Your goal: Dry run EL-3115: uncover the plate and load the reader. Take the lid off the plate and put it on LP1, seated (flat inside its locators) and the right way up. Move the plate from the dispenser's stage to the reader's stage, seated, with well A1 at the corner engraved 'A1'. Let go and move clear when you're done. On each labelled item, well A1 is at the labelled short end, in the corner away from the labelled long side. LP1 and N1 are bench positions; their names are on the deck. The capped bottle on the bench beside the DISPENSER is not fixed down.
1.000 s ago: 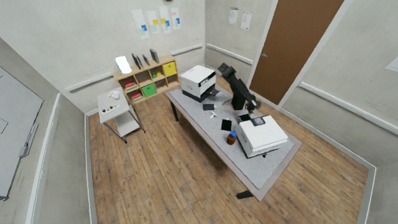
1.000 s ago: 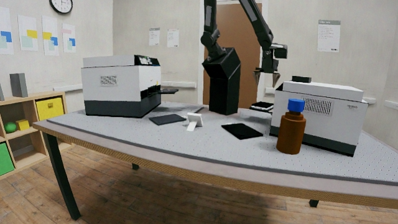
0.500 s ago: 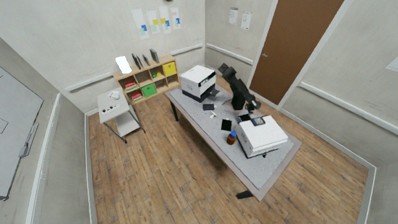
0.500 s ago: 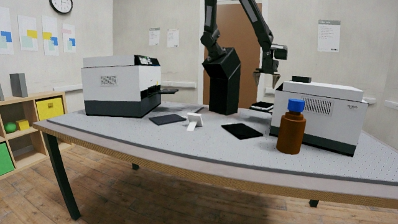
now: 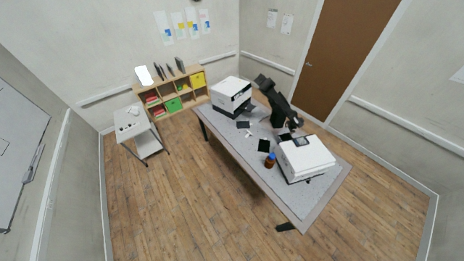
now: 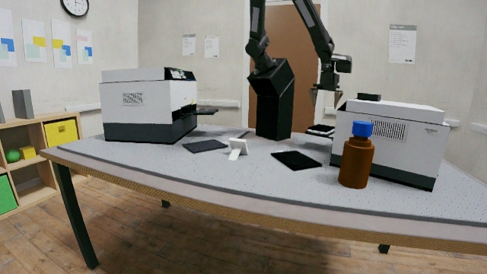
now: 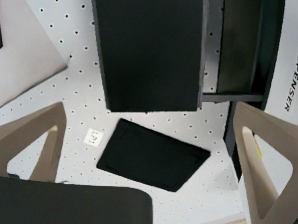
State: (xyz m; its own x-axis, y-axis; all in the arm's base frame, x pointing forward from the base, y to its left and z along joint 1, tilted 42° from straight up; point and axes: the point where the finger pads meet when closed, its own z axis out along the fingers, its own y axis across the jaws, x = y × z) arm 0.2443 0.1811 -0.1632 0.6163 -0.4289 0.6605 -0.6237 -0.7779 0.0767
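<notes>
While fingers point down, gripper (image 5: 293,127) (image 6: 326,100) (image 7: 149,111) open wide

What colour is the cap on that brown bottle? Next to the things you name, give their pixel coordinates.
Blue; the cap (image 5: 272,156) (image 6: 362,129) shows best in the exterior view.

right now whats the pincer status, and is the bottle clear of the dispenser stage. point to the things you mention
Pincer (image 6: 326,100) (image 7: 149,111) open, nothing held. Plate on dispenser stage (image 6: 320,135), lid state unclear. Bottle (image 5: 270,161) (image 6: 356,156) upright, off the stage.

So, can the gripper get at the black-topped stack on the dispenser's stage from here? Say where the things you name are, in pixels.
Probably, after a sideways shift: the gripper (image 5: 293,127) (image 6: 326,102) (image 7: 149,111) is open above the black-topped stack (image 5: 285,137) (image 6: 321,128) (image 7: 150,55), nothing visible between, though the dispenser (image 5: 306,154) (image 6: 396,142) (image 7: 289,65) stands close.
</notes>
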